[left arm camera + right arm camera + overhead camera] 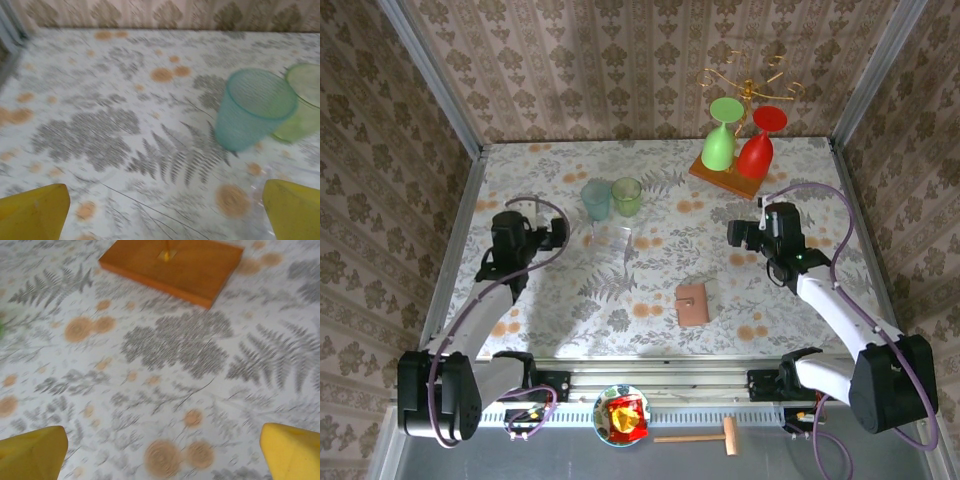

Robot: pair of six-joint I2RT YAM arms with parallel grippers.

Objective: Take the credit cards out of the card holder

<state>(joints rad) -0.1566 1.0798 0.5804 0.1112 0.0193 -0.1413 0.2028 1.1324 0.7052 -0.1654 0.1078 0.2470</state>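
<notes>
- Down at the near rail, between the arm bases, a bowl point(601, 421) held a red-and-yellow snack packet point(626, 416). A little wooden mallet point(708, 436) lay just to its right.
- Next up on the table point(545, 305), the card holder point(693, 303) lay flat with its tan side up and looked folded shut. It sat right of centre, nearer the right arm and well apart from both grippers.
- Left gripper point(558, 235) hung over the left half with its jaws spread wide and nothing in them. On its wrist cam the yellow fingers point(35, 212) sat in the bottom corners with just tablecloth between.
- Right gripper point(735, 235) was the same deal, jaws wide apart and empty, a bit beyond the holder.
- Just past the left gripper, a teal cup point(595, 198) and a green cup point(627, 195) stood side by side, pretty much touching.
- Way back on the right, a wooden board point(745, 186) carried a green goblet point(720, 140) and a red goblet point(760, 148) under a gold wire rack point(750, 82).
</notes>
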